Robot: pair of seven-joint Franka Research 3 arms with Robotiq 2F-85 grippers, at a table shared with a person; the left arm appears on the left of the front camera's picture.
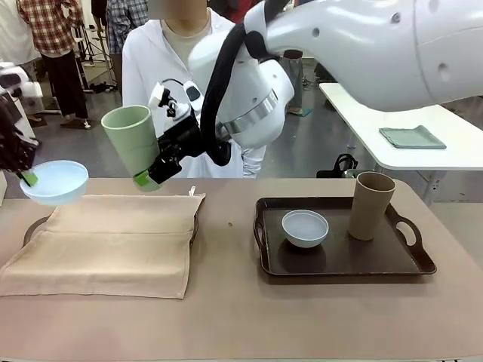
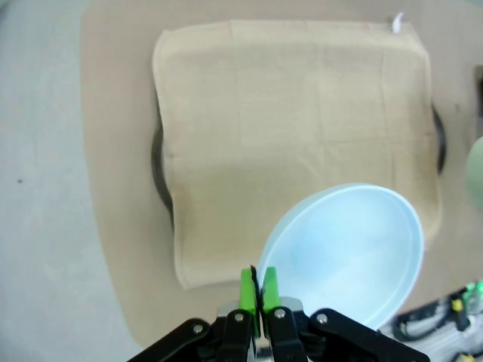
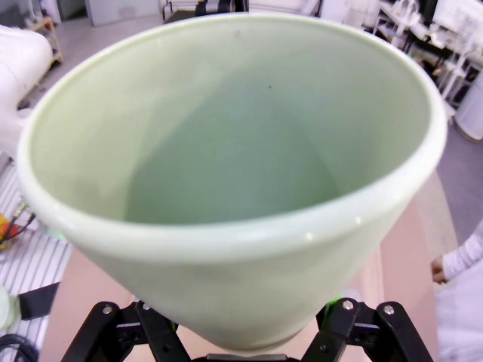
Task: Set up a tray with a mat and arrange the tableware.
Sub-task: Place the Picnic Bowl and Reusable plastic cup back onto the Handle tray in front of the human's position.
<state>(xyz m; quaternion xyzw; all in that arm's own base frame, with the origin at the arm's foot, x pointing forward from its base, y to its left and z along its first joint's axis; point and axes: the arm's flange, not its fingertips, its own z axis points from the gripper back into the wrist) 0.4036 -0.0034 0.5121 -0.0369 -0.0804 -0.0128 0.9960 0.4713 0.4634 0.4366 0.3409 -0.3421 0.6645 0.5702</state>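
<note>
The left gripper [image 1: 27, 178], at the far left of the table, has its green pads [image 2: 259, 290] pressed together on the rim of a light blue round bowl [image 1: 54, 182]. It holds the bowl in the air over the left far corner of a beige cloth mat [image 1: 113, 241]. In the left wrist view the bowl's rim is pinched between the pads and the bowl overlaps one corner of the mat.

The mat is spread flat over a dark tray [image 1: 33, 228] on the left side of the table (only the tray's rim peeks out at the sides).

The right arm reaches across the middle. The right gripper [image 1: 151, 175] is clamped on the base of a pale green tall tumbler [image 1: 132, 143], which hangs tilted above the far edge of the mat, mouth up and leaning left.

On the right stands a dark brown rectangular tray with handles [image 1: 407, 260]. Upright on it are a whitish-grey round bowl [image 1: 305, 228] near its middle and a tan-brown tall tumbler [image 1: 370, 205] to the right, the two apart.

A person in a white top [image 1: 151, 53] stands at the far side.
</note>
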